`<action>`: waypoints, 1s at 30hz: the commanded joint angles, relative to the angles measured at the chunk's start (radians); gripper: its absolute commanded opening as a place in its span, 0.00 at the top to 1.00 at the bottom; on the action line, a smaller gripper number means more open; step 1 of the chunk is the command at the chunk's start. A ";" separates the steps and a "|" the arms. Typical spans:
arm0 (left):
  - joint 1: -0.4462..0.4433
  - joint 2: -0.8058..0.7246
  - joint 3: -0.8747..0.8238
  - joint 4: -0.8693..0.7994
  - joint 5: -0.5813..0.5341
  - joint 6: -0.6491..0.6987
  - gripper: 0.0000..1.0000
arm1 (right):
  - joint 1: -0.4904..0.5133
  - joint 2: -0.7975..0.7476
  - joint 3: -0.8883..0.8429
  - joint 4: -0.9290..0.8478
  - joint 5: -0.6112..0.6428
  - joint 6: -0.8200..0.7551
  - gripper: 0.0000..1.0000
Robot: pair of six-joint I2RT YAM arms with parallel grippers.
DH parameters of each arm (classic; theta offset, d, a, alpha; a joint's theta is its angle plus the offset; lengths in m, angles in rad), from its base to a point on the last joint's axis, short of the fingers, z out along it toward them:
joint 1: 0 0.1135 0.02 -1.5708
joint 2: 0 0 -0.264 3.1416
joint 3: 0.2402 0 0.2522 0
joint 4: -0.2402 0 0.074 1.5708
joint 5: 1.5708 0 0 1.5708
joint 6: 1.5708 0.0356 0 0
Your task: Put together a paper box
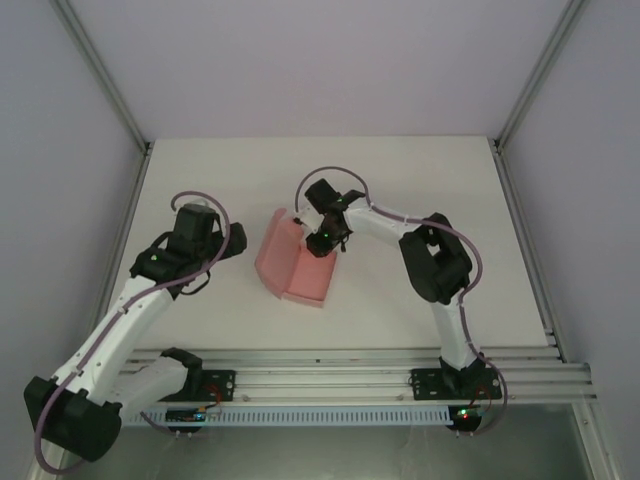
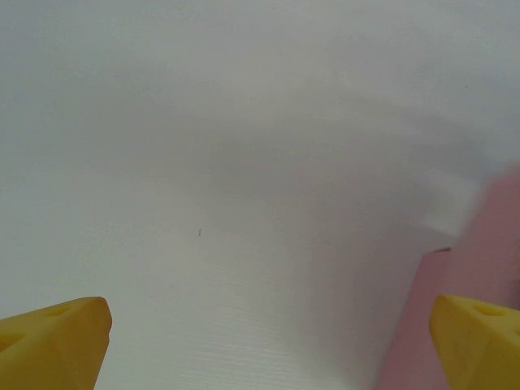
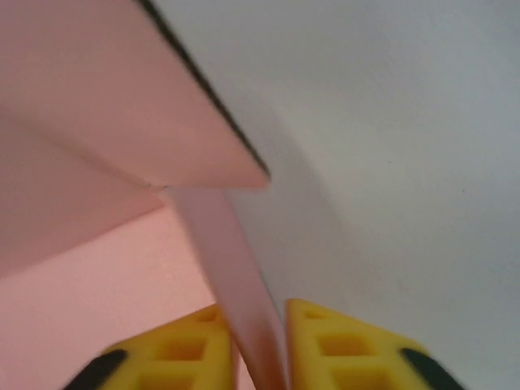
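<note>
Pinching a thin upright flap of the paper box (image 1: 297, 268) between its closed yellow fingers, the right gripper (image 1: 325, 238) sits at the box's far edge, mid table (image 1: 420, 190); left gripper (image 2: 270, 313) spread wide, box just beside its right finger

The paper box (image 1: 295, 262) is thin pink card, matt and smooth. The bench (image 1: 400, 190) is white and matt, and the left wrist view shows a faint fine grain in it. The fingers (image 3: 341, 349) of the right gripper (image 3: 253, 307) and of the left gripper (image 2: 270, 302) are dull yellow plastic with moulded recesses. The arms (image 1: 120, 335) have smooth white shells and black plastic joints. The rails (image 1: 330, 362) are ribbed bare metal.
</note>
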 commanded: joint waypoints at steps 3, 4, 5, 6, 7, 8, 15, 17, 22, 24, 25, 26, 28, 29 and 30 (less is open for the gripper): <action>0.007 0.007 0.016 0.023 0.041 0.002 0.01 | 0.013 -0.083 -0.074 0.031 0.171 0.157 0.96; 0.007 0.007 0.020 0.031 0.053 0.009 0.01 | 0.015 -0.108 -0.104 0.060 0.208 0.197 0.98; 0.008 0.007 0.026 0.043 0.071 0.021 0.00 | 0.019 -0.135 -0.132 0.071 0.258 0.254 1.00; 0.007 0.006 0.034 0.058 0.094 0.031 0.00 | 0.025 -0.162 -0.161 0.068 0.311 0.331 1.00; 0.007 0.004 0.040 0.069 0.108 0.038 0.01 | 0.029 -0.186 -0.183 0.044 0.355 0.428 1.00; 0.007 0.004 0.046 0.077 0.116 0.039 0.01 | 0.036 -0.207 -0.203 0.007 0.398 0.556 1.00; 0.007 0.026 0.060 0.130 0.155 0.048 0.01 | 0.074 -0.333 -0.420 0.027 0.477 1.025 1.00; 0.007 0.048 0.059 0.139 0.180 0.060 0.00 | 0.098 -0.353 -0.476 0.093 0.454 1.055 1.00; 0.007 0.114 0.061 0.167 0.254 0.114 0.01 | 0.130 -0.355 -0.498 0.115 0.435 1.020 1.00; 0.007 0.146 0.065 0.173 0.274 0.140 0.01 | 0.127 -0.358 -0.503 0.124 0.433 0.988 1.00; 0.007 0.160 0.068 0.178 0.287 0.154 0.00 | 0.128 -0.362 -0.506 0.138 0.434 0.967 1.00; 0.007 0.179 0.072 0.184 0.300 0.173 0.00 | 0.128 -0.366 -0.509 0.149 0.433 0.951 0.99; 0.007 0.217 0.088 0.186 0.332 0.202 0.00 | 0.128 -0.369 -0.506 0.145 0.431 0.944 0.98; 0.007 0.238 0.100 0.186 0.350 0.219 0.00 | 0.127 -0.370 -0.504 0.139 0.431 0.946 0.97; 0.008 0.257 0.109 0.187 0.359 0.229 0.00 | 0.128 -0.374 -0.507 0.142 0.431 0.943 0.94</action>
